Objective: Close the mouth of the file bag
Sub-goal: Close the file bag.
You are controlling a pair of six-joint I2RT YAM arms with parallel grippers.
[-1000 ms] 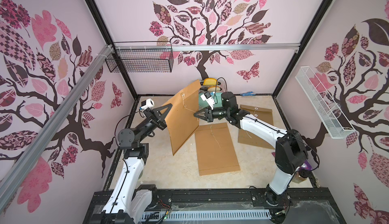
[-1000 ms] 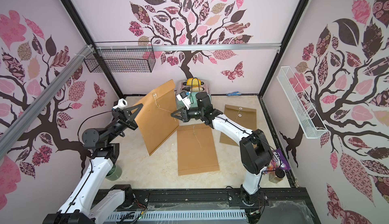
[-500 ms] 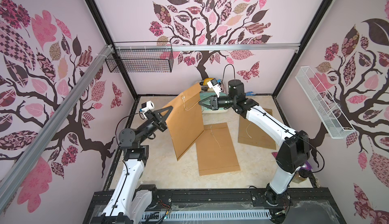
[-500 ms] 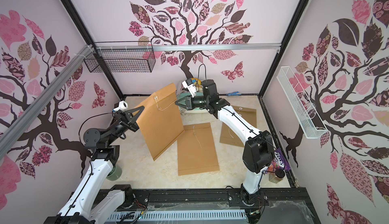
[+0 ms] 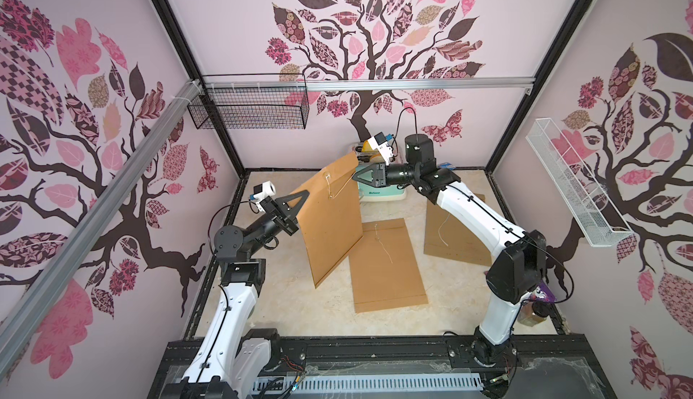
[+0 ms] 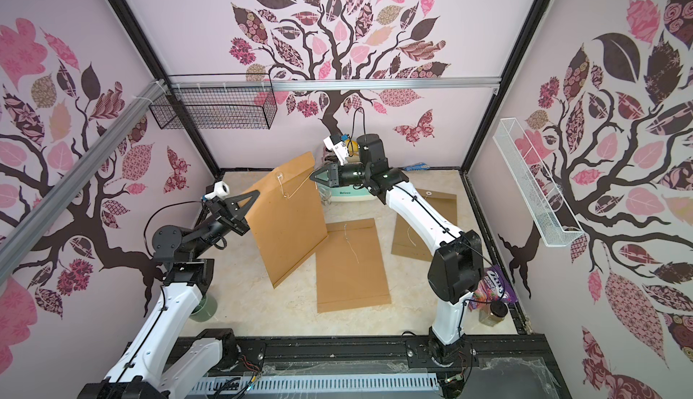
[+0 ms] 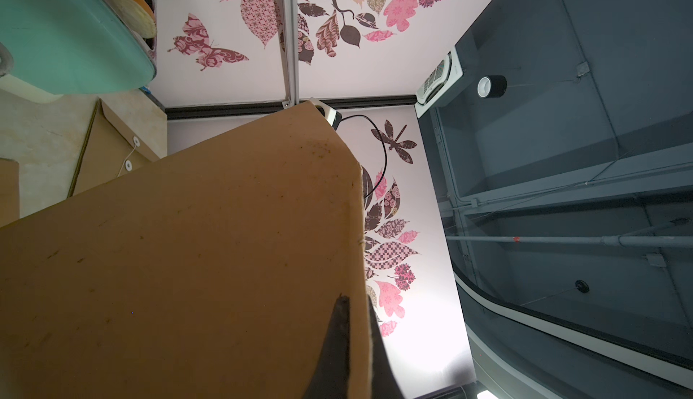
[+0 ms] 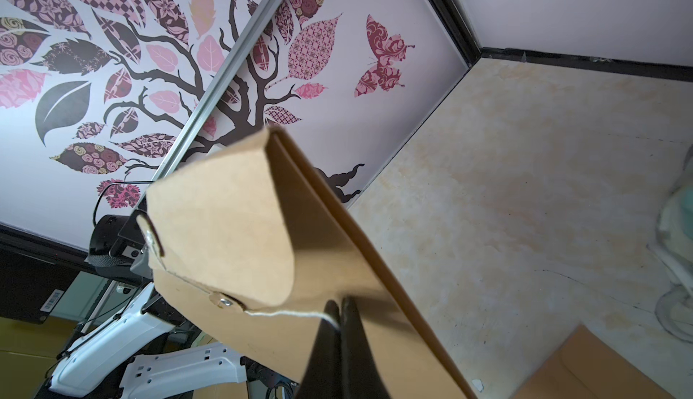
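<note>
The brown file bag [image 5: 330, 228], flap [image 8: 225, 220] folded over, is clamped at its edge by the left gripper [image 5: 307, 192]. Its white string [image 8: 285, 314] is pinched taut by the right gripper [image 8: 340, 305].

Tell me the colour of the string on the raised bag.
White string; clearest in the right wrist view.

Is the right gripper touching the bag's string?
Touching. Right wrist view: the string runs from the file bag into the right gripper, pinched between its shut jaws.
</note>
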